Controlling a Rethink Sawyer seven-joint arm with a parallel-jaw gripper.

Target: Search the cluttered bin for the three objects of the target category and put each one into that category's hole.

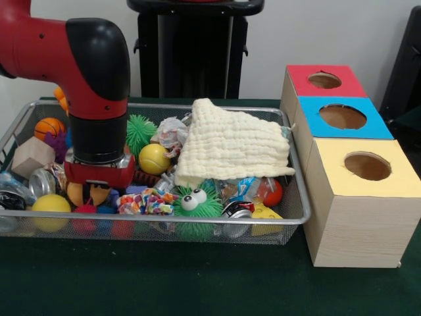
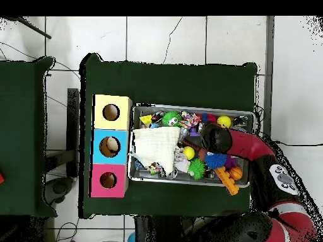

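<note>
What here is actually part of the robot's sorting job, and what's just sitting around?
For the job:
- wire bin and its clutter, such as the yellow ball and white cloth
- red box, blue box, yellow box, each with a hole
- red arm, down in the bin

Just about:
- black stand
- second green table

Which toys are wanted, I cannot tell.
</note>
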